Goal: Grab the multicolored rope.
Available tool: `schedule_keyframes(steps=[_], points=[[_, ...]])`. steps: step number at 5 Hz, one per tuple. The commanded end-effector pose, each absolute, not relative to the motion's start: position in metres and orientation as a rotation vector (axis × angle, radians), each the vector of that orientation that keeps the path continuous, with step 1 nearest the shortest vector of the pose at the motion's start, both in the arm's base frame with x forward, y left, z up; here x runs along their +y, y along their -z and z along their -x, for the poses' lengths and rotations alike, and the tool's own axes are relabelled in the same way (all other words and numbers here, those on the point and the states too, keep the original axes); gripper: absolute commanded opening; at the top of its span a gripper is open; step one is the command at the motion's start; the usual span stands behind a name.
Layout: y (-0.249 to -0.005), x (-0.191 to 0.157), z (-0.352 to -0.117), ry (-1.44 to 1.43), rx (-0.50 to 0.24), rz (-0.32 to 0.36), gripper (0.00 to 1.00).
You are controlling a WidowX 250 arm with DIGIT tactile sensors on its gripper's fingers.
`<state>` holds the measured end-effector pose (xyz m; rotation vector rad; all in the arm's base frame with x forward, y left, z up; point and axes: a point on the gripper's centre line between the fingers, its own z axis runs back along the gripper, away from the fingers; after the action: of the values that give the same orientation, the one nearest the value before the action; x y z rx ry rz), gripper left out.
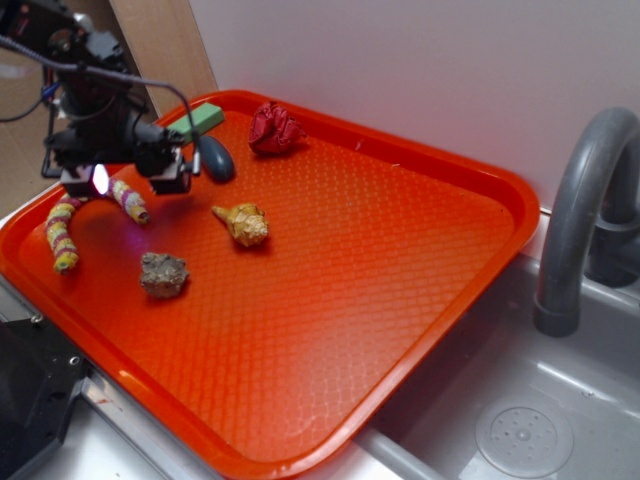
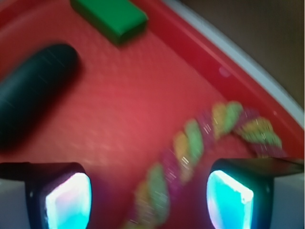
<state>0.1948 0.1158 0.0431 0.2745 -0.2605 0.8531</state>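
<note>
Exterior view: an orange tray [image 1: 420, 300] rests on a counter beside a sink [image 1: 520, 420] with a grey faucet [image 1: 580, 220]. The multicolored rope [image 1: 62, 240] lies bent in an arch near the tray's far-left corner, one end toward the left rim, the other end under the arm. The gripper [image 1: 120, 185] hangs directly above the rope's middle, placed so that a straight descent would straddle the braid; whether it touches the rope cannot be told here. Other items lie apart from it: a green block [image 1: 203, 120] and a dark oval object [image 1: 216, 158] just beyond the gripper, a dark red cloth ball [image 1: 275, 128] farther right, a shell [image 1: 243, 224] and a grey stone [image 1: 163, 274] nearer the tray's centre.

Wrist view: the two fingertips [image 2: 69, 200] stand spread apart, with the rope [image 2: 190, 148] running diagonally through the gap between them, apparently ungrasped. This alignment suggests the approach step is nearly complete; lowering and closing would likely follow. The green block [image 2: 112, 16] and dark object [image 2: 35, 90] lie beyond.
</note>
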Motion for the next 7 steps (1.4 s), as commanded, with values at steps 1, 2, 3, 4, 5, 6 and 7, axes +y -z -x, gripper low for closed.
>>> schedule_keyframes(steps=[1,2,3,4,5,6,7], points=[[-0.026,0.117,-0.187,-0.799,-0.309,-0.161,1.0],[-0.011,0.113,-0.198,-0.734,-0.384,-0.097,0.0],[-0.014,0.113,-0.197,-0.677,-0.447,-0.11,0.0],[-0.024,0.113,-0.195,-0.633,-0.469,-0.16,0.0],[-0.044,0.114,-0.197,-0.541,-0.419,-0.226,0.0],[-0.09,0.101,-0.205,-0.473,-0.292,-0.297,0.0],[-0.13,0.082,-0.218,-0.422,-0.296,-0.291,0.0]])
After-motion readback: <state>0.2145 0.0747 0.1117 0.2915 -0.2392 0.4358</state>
